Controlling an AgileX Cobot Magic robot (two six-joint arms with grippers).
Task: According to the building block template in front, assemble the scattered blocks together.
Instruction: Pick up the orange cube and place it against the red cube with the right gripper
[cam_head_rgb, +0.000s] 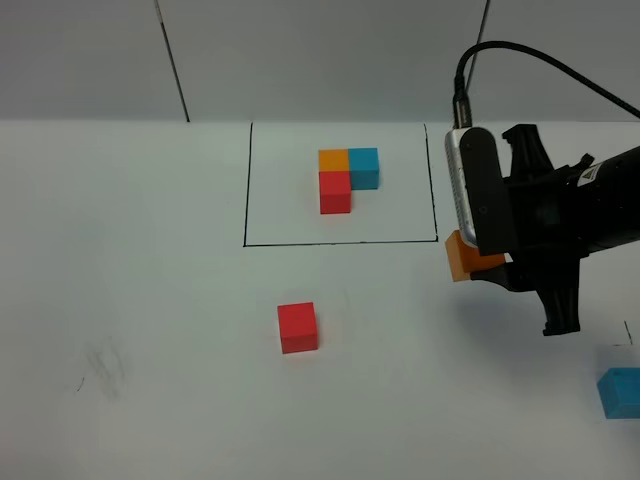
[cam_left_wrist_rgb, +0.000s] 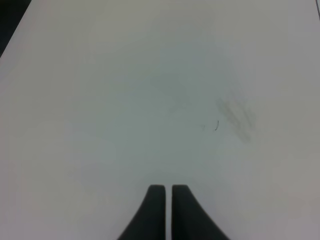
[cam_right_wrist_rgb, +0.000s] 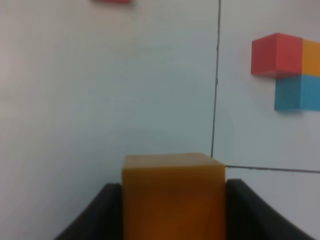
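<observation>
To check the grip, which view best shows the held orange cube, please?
The right wrist view: the orange cube sits large, clamped in the right gripper. Exterior high shows it partly hidden by the gripper; left wrist shows none of it.

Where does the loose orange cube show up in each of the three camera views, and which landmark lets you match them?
Exterior high: orange cube right of centre, beside the black frame's corner, held in the right gripper.
Left wrist: not in it; only the shut left gripper over bare table.
Right wrist: close up between the gripper's fingers.
Shared landmark: the template trio, also in the right wrist view.
</observation>
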